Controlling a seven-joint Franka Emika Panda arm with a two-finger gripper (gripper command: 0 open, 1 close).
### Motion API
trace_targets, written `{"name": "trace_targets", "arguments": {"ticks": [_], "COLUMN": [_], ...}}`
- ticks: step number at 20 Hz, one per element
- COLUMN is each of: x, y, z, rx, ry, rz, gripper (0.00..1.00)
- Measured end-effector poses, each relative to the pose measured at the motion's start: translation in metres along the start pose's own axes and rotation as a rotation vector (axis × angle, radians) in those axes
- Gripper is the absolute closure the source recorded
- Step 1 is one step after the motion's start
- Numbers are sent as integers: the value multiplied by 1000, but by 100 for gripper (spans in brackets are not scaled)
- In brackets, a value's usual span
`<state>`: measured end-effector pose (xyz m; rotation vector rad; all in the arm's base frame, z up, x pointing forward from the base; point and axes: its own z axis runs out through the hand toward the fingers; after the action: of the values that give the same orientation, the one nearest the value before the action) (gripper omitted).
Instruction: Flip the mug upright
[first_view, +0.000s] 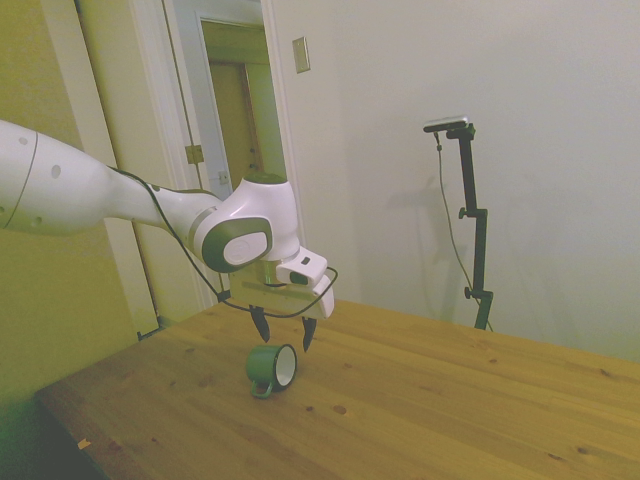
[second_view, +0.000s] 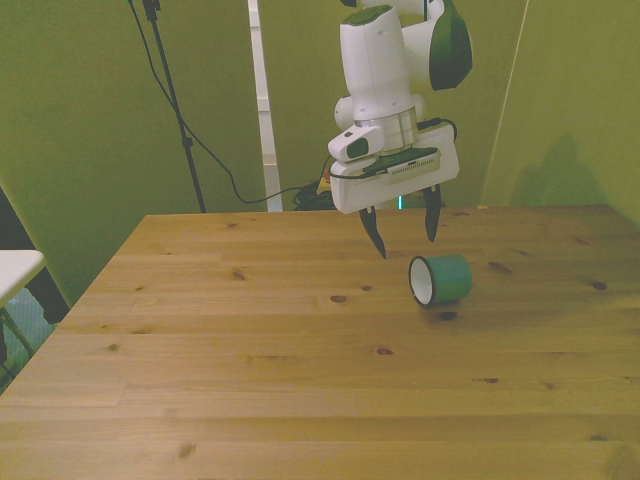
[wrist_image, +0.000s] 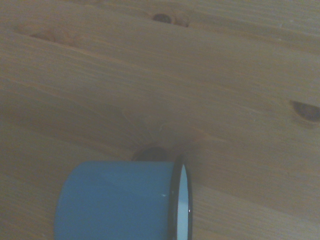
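Overhead, the pincer (first_view: 282, 335) hangs with its two dark fingers spread wide and nothing between them, the tips pointing down and clear of the wooden table (first_view: 420, 410). In the front view the pincer (second_view: 405, 230) sits under a white wrist block, the arm rising behind it, and both fingertips are above the tabletop (second_view: 250, 360).

Just below the pincer, and a little toward the front view's right of it, lies the teal mug (second_view: 440, 279). It rests on its side on the wood, not touching either finger. Its open mouth, dark-rimmed with a white inside, faces the front view's left. In the side view the mug (first_view: 270, 368) lies directly under the gap between the fingers, mouth turned toward the picture's right, and a small green loop handle shows at its underside against the table.

From the wrist camera the mug (wrist_image: 117, 200) shows as a bluish cylinder lying flat, its rim and a sliver of white interior visible, with a dark knot (wrist_image: 152, 152) in the wood just beside its wall.
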<state>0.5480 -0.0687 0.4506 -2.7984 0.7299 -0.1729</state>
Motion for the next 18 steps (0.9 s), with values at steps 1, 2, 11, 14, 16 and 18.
{"name": "trace_targets", "arguments": {"ticks": [1, 2, 11, 14, 16, 18], "x": [0, 0, 10, 16, 20, 28], "y": [-2, -3, 1, 9, 14, 20], "z": [2, 5, 26, 39, 47, 60], "rx": [21, 41, 157, 196, 243, 246], "ry": [-8, -22, -184, -231, -274, -300], "rz": [-14, -27, -39, -18, -6, 8], "gripper": [0, 0, 0, 0, 0, 0]}}
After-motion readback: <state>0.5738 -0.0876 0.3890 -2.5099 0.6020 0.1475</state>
